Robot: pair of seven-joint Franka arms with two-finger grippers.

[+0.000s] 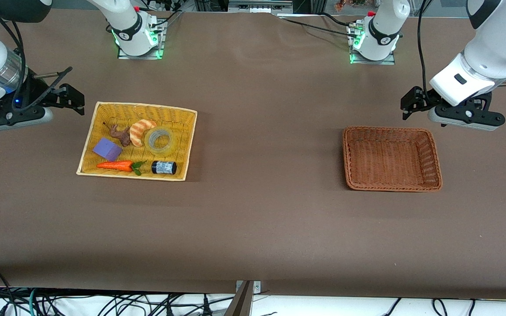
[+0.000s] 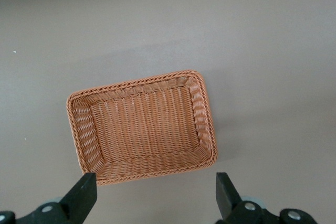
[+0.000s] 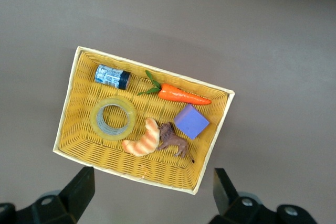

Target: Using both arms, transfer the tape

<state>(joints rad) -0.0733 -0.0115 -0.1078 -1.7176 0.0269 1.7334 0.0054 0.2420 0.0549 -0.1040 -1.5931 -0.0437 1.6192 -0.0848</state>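
The tape (image 1: 148,142), a clear yellowish ring, lies flat in the yellow basket (image 1: 143,107) toward the right arm's end of the table. It also shows in the right wrist view (image 3: 97,123). My right gripper (image 1: 75,98) is open and empty, in the air beside the yellow basket's outer end; its jaws (image 3: 152,190) stand wide apart high above the table. My left gripper (image 1: 409,104) is open and empty, in the air by the brown basket (image 1: 389,129); its jaws (image 2: 156,192) stand wide apart high above that basket's rim (image 2: 205,114).
The yellow basket also holds a dark jar (image 1: 164,167), a toy carrot (image 1: 114,165), a purple block (image 1: 107,149), a striped croissant (image 1: 140,130) and a brown toy animal (image 1: 121,135). The croissant lies right beside the tape. The brown basket holds nothing.
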